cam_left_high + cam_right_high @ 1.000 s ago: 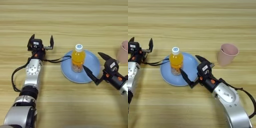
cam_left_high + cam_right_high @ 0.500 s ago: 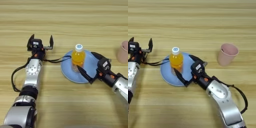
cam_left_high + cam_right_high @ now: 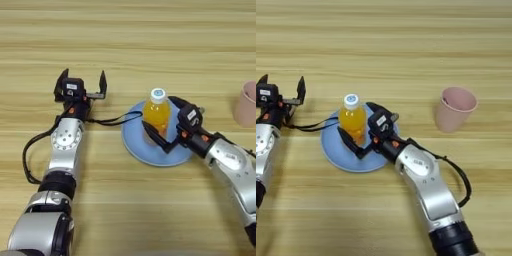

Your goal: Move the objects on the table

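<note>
A light-wood table [image 3: 150, 45] seen from above, with two robot arms reaching in from the near edge. One small orange-juice bottle [image 3: 156, 116] with a white cap stands upright on one round blue plate [image 3: 135, 145], near the middle of the table. The right tool [image 3: 165, 125] is at the bottle, its two black fingers spread wide, one passing behind the bottle and one in front low over the plate. The fingers bracket the bottle but do not appear to press on it, so the tool holds nothing yet; the stance suggests it is lined up to close on the bottle's body and lift it off the plate.

The left tool [image 3: 82, 84] rests on the table well left of the plate, fingers spread apart and empty, seemingly idle and out of the other arm's way.

One pink plastic cup [image 3: 454, 108] stands upright, mouth up, well to the right of the plate, untouched. No tape measure shows in either view.
</note>
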Tool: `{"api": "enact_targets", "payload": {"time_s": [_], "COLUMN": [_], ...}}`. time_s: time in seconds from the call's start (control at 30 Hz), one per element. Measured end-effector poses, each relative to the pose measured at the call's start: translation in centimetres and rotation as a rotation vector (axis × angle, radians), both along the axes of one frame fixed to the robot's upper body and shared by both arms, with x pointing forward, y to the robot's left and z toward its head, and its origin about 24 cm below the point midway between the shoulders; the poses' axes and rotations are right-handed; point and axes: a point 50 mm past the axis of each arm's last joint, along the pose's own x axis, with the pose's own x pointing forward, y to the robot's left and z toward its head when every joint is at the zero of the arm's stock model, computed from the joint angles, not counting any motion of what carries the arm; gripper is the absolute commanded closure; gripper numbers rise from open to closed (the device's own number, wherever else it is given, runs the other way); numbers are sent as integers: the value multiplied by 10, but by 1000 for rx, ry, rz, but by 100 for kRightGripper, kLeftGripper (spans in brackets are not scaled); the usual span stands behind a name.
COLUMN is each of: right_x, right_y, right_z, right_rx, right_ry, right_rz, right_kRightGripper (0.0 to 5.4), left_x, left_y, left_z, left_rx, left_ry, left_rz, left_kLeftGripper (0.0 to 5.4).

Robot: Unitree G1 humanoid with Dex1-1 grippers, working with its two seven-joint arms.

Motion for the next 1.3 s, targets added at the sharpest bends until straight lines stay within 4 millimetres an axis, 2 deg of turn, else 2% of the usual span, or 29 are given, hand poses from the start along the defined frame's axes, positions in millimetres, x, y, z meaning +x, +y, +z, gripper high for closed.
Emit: {"api": "enact_targets", "payload": {"time_s": [0.33,0.87,0.97,1.13,1.3], "right_x": [19,20,21,26,42], "right_y": [19,25,24,14,-4], "right_z": [-10,-17,-16,-13,10], "right_rx": [37,58,56,60,98], "right_ry": [18,27,22,6,-92], "right_rz": [-20,-31,-44,-120,-240], "right_kRightGripper": [0,172,199,200,200], "left_x": [0,0,0,0,0], "left_y": [0,1,1,1,2], "left_z": [0,0,0,0,0], "left_rx": [1,1,1,1,1], "left_ry": [-1,0,0,0,0], "left_rz": [1,2,2,3,3], "left_kLeftGripper": [4,0,0,0,0]}}
